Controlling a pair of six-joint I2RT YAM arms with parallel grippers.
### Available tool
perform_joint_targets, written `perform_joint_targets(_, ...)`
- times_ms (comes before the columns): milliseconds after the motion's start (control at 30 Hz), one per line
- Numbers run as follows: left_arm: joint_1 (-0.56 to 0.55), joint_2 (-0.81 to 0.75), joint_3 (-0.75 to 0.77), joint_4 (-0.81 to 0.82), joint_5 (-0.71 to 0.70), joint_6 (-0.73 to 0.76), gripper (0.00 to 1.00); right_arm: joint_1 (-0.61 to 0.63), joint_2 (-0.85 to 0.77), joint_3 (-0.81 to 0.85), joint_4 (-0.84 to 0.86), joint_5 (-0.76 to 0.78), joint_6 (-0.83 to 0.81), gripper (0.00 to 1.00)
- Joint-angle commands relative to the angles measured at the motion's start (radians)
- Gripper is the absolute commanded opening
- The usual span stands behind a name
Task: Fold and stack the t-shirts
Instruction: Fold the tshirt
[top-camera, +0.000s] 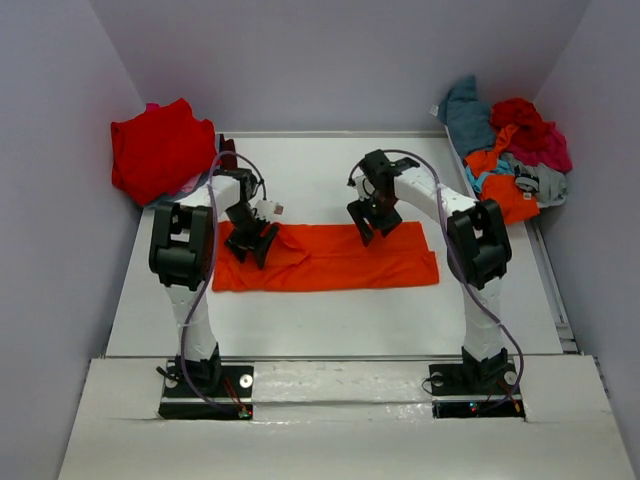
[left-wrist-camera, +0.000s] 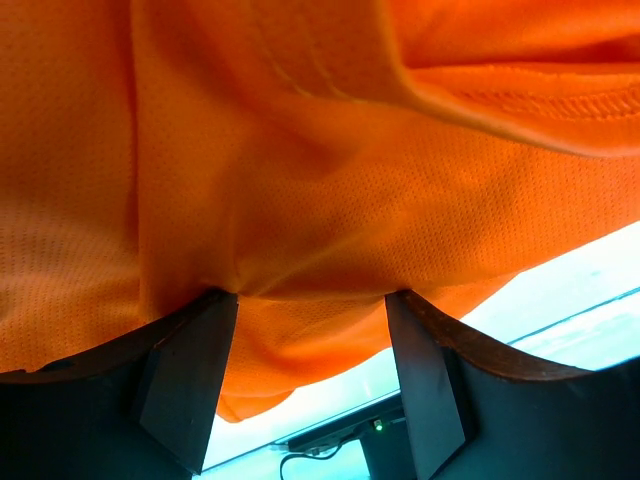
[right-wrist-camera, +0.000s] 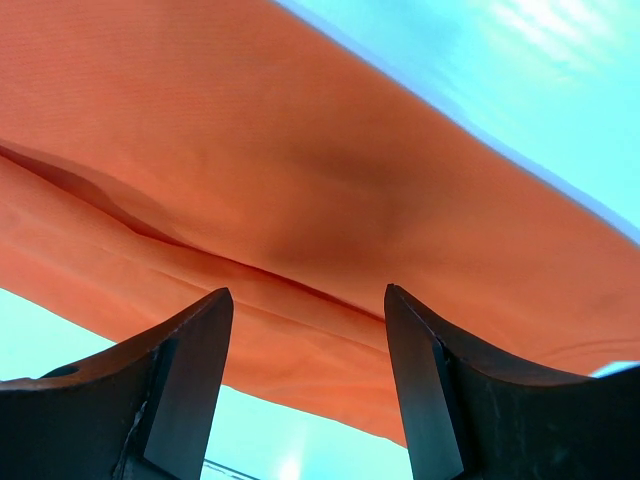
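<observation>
Both arms low over the orange t-shirt (top-camera: 330, 258).
Overhead, it lies spread beneath left gripper (top-camera: 252, 243) and right gripper (top-camera: 366, 222). Left wrist: jaws apart, cloth bunched against the fingertips (left-wrist-camera: 195, 370). Right wrist: jaws apart, smooth cloth just below. I'd pinch both sides evenly before lifting.

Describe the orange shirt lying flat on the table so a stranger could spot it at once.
On the white table, look between the left arm and right arm. The orange t-shirt lies there as a long flat band. Unlike the red shirt heaped at the far-left corner and the mixed pile at far right, it is spread out alone.
</observation>
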Motion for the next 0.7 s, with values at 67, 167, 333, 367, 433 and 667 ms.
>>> perform_joint_targets(67,0.065,0.042,0.052,-0.004,-0.040,0.001,0.75,-0.044,0.030,0.099,-0.037,0.016,-0.013,0.68)
perform_joint_targets(167,0.065,0.043,0.070,-0.004,-0.031,0.012,0.75,-0.044,0.061,0.137,-0.057,0.042,-0.017,0.68)
perform_joint_targets(333,0.074,0.023,0.096,0.010,-0.003,0.022,0.75,-0.044,0.073,0.150,-0.066,0.105,-0.027,0.68)
perform_joint_targets(367,0.074,0.020,0.109,0.010,0.001,0.025,0.75,-0.044,0.073,0.147,-0.057,0.117,-0.028,0.68)
perform_joint_targets(433,0.074,0.012,0.128,0.007,0.006,0.033,0.75,-0.044,0.070,0.131,-0.046,0.151,-0.030,0.68)
perform_joint_targets(667,0.074,0.015,0.240,-0.025,-0.034,0.036,0.75,-0.044,0.069,0.062,-0.006,0.327,-0.067,0.68)
